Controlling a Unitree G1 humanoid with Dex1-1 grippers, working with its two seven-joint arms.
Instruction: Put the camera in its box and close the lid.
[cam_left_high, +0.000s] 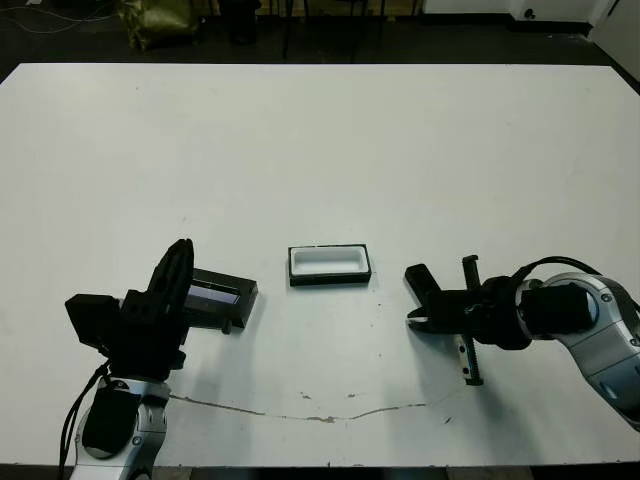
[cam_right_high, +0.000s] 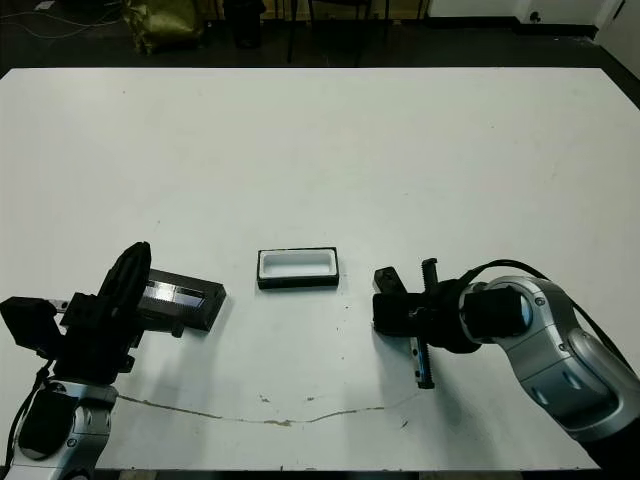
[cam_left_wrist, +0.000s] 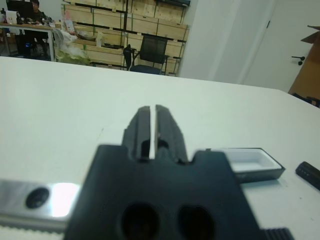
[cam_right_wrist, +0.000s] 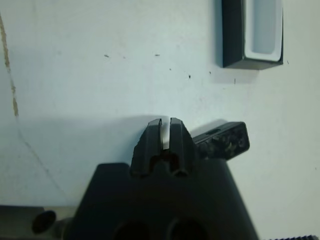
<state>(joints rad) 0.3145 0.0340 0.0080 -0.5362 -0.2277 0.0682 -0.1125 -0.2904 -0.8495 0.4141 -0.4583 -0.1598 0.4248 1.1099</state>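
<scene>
Left gripper fingers together, empty, raised at near left, just by lid, which lies flat on table.
Right gripper pinched together, empty, camera on table just beside it.
Box mid-table, open, empty.
Nothing done yet: camera to box, then lid on.

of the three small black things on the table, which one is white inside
The box, midway between the two grippers: an open tray with black walls and white lining. The lid is flat black with a bluish strip; the camera is a black bar.
</scene>
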